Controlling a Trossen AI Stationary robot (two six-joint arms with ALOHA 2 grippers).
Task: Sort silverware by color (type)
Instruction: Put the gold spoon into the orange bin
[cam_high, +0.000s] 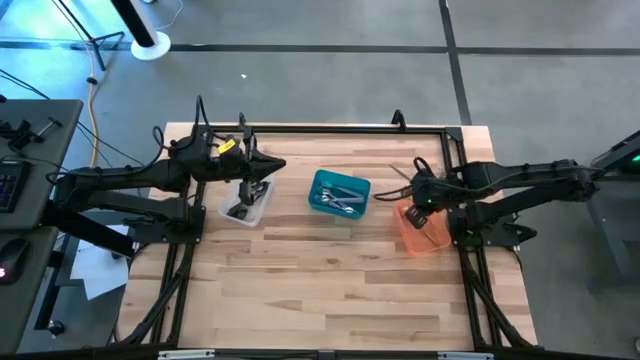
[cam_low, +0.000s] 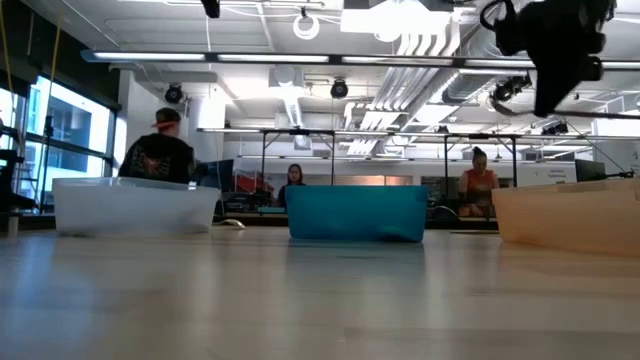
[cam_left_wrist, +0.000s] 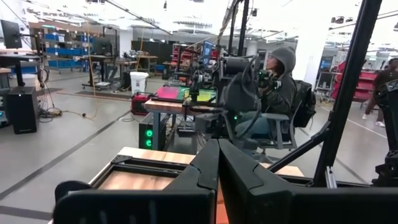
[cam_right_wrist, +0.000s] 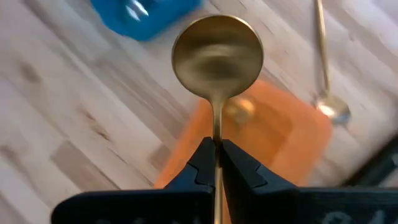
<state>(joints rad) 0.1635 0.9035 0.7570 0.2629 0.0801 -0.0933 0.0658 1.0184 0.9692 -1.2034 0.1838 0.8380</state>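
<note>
— Right wrist view: what do the right gripper's (cam_right_wrist: 214, 163) fingers hold?
— They pinch a gold spoon (cam_right_wrist: 217, 57) by its handle, bowl just beyond the fingertips, above the orange bin (cam_right_wrist: 273, 134).
— The left gripper (cam_left_wrist: 217, 163)?
— Fingers pressed together, over the clear bin (cam_high: 246, 203).

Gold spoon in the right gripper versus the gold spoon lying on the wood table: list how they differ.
The gold round-bowled spoon is clamped by its handle in the right gripper, held in the air over the orange plastic bin. The other gold long-handled spoon lies loose on the wooden table, beside that bin, ungripped. Both are gold-toned and thin-handled.
</note>
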